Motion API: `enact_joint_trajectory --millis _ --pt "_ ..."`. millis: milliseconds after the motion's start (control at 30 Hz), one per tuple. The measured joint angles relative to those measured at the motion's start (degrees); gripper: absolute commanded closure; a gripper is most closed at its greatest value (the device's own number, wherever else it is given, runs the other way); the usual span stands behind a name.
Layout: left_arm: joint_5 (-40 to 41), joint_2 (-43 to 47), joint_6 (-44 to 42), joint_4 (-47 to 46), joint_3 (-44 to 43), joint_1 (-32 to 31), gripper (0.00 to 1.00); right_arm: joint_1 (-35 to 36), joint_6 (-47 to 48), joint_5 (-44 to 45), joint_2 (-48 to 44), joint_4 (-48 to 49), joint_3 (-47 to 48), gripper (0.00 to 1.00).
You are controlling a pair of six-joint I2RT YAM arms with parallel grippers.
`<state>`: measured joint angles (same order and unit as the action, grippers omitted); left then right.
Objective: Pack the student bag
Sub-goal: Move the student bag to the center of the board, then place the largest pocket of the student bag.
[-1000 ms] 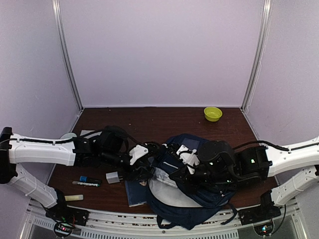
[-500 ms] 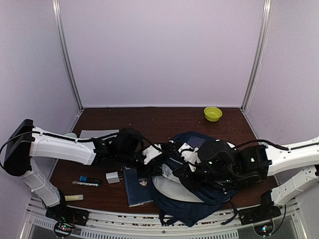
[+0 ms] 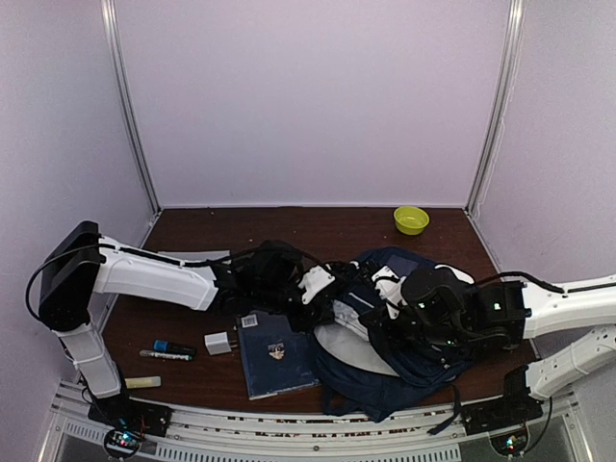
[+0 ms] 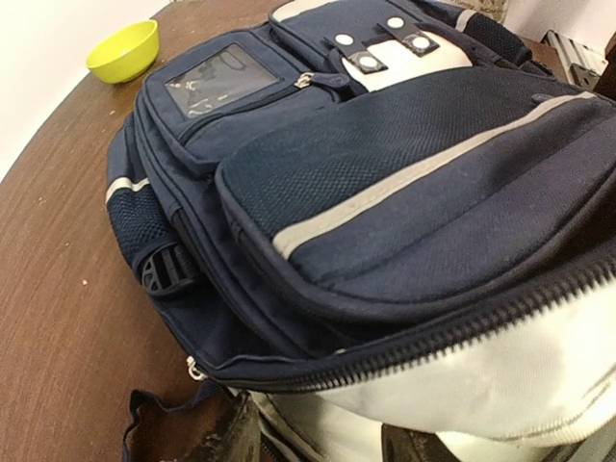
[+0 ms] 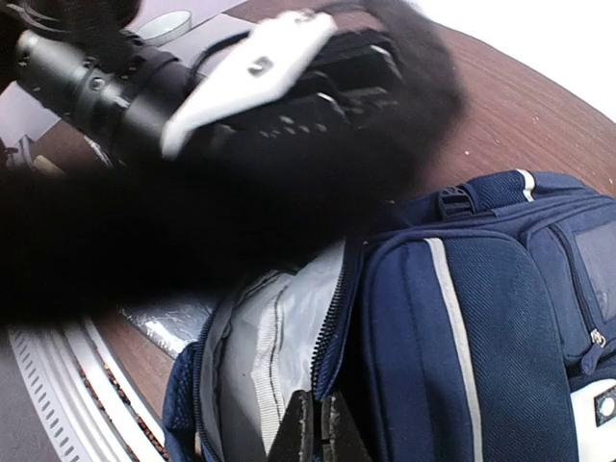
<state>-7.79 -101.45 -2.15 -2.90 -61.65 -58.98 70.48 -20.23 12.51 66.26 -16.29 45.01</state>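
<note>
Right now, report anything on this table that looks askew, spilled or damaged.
The student bag lies flat with its zipper gaping, pale lining showing. The dark blue book lies askew beside it, outside the bag. Nothing looks spilled or damaged.

Brown wooden bench (image 3: 289, 226). Far right corner: small yellow-green round bowl (image 3: 411, 219), standing alone. Near edge: dark blue book with an emblem (image 3: 276, 353), lying flat. Just left of it, small white-grey block (image 3: 219, 343); further left, blue-capped marker (image 3: 168, 349); nearer still, pale yellow stick (image 3: 141, 382).
</note>
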Motion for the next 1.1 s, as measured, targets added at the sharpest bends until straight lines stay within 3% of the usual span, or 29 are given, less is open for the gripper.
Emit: enact_joint_trajectory --millis 233,433,533,600,833,1100 --pt "5.6 8.9 2.4 4.5 2.2 0.0 0.51 -2.6 -1.2 -0.3 -0.2 -0.1 -1.6 0.96" --pt "12.4 20.3 7.2 10.2 6.1 0.0 0.41 -3.1 -0.7 -2.3 0.5 -0.7 -0.9 0.66" --pt "16.6 23.6 12.3 15.5 7.5 0.0 0.31 -3.4 -0.4 -3.1 1.9 -1.7 1.4 0.51" --pt "19.4 25.0 16.5 18.9 8.5 0.0 0.30 -3.4 -0.5 -3.5 3.0 -2.1 3.3 0.42" --pt "22.4 26.9 31.8 28.8 11.7 1.9 0.33 -3.4 -0.8 -5.2 10.9 -1.9 14.4 0.32" --pt "17.2 30.1 46.8 33.0 17.0 5.7 0.35 -3.4 -4.3 -7.9 22.3 0.9 23.5 0.32"
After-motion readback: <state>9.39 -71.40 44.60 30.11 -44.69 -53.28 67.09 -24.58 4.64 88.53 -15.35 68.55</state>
